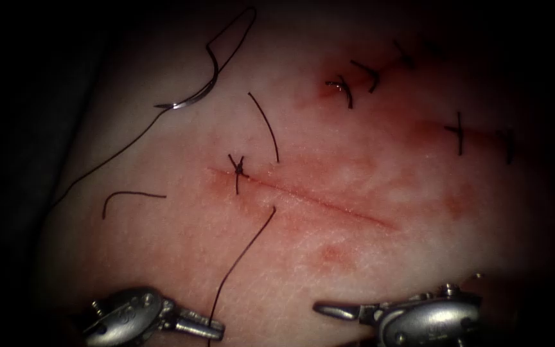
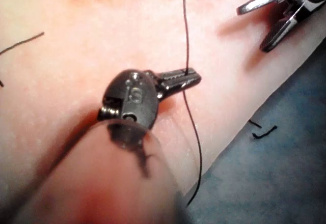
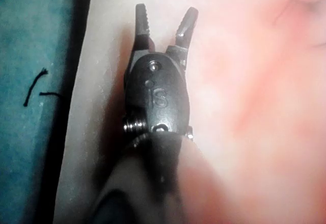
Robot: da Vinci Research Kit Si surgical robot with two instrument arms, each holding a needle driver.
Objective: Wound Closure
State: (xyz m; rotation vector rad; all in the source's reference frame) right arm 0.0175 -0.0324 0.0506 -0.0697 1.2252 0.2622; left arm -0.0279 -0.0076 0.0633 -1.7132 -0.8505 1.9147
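Note:
The curved needle lies loose on the tissue, up and to the left of the cut; neither tool holds it. Its thread loops above it and trails off down-left. One knotted stitch closes the cut's left end. The needle's thread also runs from just below the cut down to my left tool, whose jaws are shut on the thread near their tips. My right tool rests low at the right, jaws open and holding nothing.
Cut ends of thread lie on the tissue near the knot. Older stitches sit at the upper right with red fluid around them. Blue cloth with thread scraps borders the tissue's edge.

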